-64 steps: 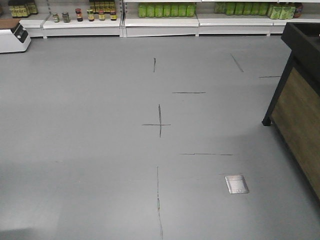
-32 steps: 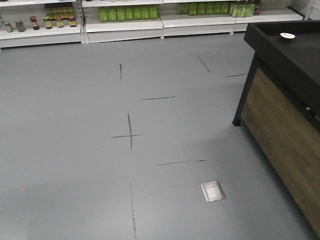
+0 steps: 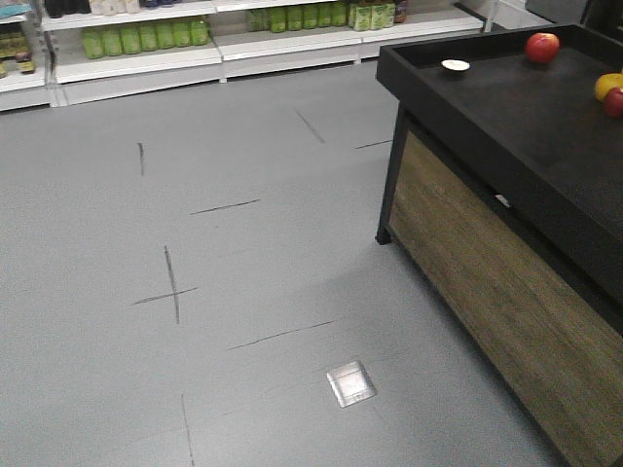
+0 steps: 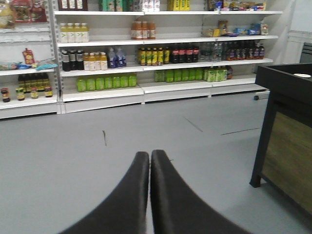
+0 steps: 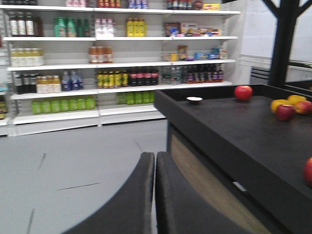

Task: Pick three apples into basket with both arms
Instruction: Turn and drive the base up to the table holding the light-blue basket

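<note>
Red apples lie on a black display table [image 3: 506,126] at the right: one apple [image 3: 542,47] near its far edge, another apple [image 3: 615,101] at the frame's right border. The right wrist view shows the far apple [image 5: 243,92], a second apple [image 5: 285,112] and part of a third apple [image 5: 308,170] at the right edge. My left gripper [image 4: 149,154] is shut on nothing and hangs over bare floor. My right gripper [image 5: 155,155] is also shut and empty, left of the table's near corner. The basket is out of view.
A yellow fruit [image 3: 608,86] and orange-yellow fruits [image 5: 287,101] lie by the apples, and a small white dish [image 3: 455,66] sits near the table's far corner. Shop shelves [image 4: 161,53] with bottles line the back wall. A metal floor plate [image 3: 350,382] is set in the grey floor.
The front view has swung right. The black table has come much further into the frame, its fruit now shows, and the shelves and floor marks have slid left.
</note>
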You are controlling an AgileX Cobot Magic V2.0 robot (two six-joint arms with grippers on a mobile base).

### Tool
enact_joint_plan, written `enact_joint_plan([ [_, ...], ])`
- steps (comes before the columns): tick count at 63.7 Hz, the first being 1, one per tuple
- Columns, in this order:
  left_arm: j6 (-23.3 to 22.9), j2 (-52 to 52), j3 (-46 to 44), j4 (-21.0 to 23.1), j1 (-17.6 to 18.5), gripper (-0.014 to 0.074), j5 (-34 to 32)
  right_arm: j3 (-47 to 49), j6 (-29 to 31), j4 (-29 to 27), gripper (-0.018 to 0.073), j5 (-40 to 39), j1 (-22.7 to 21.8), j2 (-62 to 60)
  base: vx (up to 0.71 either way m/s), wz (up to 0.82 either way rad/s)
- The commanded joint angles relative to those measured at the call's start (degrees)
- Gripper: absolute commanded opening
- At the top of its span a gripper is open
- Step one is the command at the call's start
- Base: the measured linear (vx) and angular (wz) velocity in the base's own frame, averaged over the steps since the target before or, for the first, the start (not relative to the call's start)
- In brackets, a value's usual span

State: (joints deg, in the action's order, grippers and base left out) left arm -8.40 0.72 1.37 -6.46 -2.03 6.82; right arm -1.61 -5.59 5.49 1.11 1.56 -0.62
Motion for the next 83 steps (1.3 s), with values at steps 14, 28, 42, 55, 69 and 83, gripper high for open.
enact_joint_plan([
  [14, -0.1, 0.2, 1.4, 0.0, 0.1, -0.0007, -4.2, -0.9, 0.1, 0.3, -0.0004, -4.0, -0.3, -0.6, 0.14, -0.48],
  [28, -0.1, 0.2, 1.4, 0.0, 0.1, -0.0007, -4.2, -0.9, 0.1, 0.3, -0.0004, -4.0, -0.3, -0.6, 0.13, -0.53],
  [42, -0.1, 0.2, 1.4, 0.0, 0.1, -0.0007, -4.2, -0.9, 0.1, 0.3, -0.0004, -4.0, -0.3, -0.6, 0.12, -0.53],
  [55, -0.1, 0.2, 1.4, 0.0, 0.1, -0.0007, -4.2, -0.9, 0.1, 0.3, -0.0004, -4.0, -0.3, -0.6, 0.11, -0.47],
  [69, -0.1, 0.2, 1.4, 0.0, 0.1, -0.0007, -4.2, -0.9, 0.1, 0.3, -0.0004, -4.0, -0.3, -0.6, 0.10, -0.41],
  [83, -0.1, 0.2, 1.4, 0.0, 0.1, -0.0007, -4.2, -0.9, 0.1, 0.3, -0.0004, -4.0, -0.3, -0.6, 0.10, -0.41],
])
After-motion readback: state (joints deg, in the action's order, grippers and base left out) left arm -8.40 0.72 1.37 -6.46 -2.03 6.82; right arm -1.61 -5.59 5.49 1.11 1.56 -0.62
